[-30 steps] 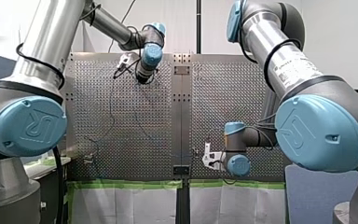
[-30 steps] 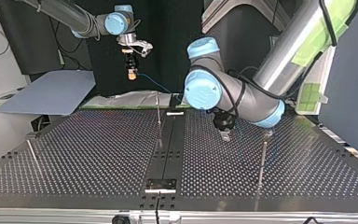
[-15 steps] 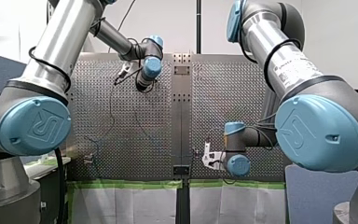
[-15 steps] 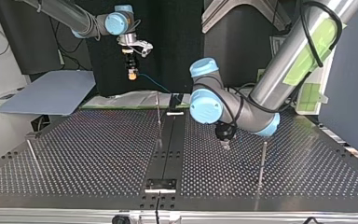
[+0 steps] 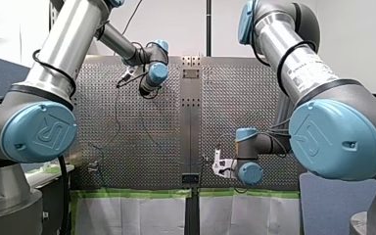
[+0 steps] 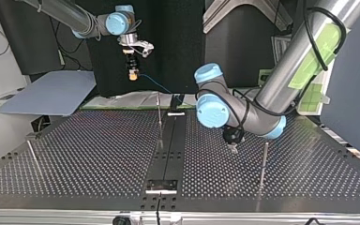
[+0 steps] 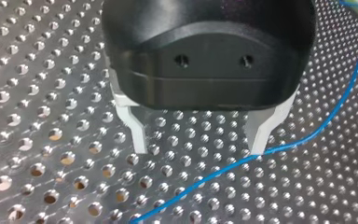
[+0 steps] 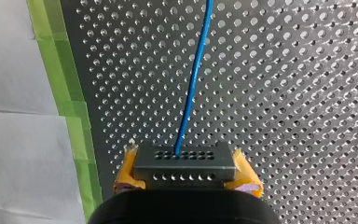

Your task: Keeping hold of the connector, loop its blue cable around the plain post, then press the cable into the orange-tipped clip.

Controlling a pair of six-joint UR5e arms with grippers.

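connector [image 8: 184, 161] is clamped by right gripper [image 8: 185, 171] | left gripper [image 7: 199, 140] is spread wide, nothing held | blue cable [image 8: 193, 79] is seen beside its fingertip

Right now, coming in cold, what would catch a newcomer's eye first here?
The blue cable stands out: it runs from the grey connector clamped between my right gripper's yellow pads, held high at the perforated table's far edge in the top view. My left gripper hangs open low over the table, the cable passing one fingertip.
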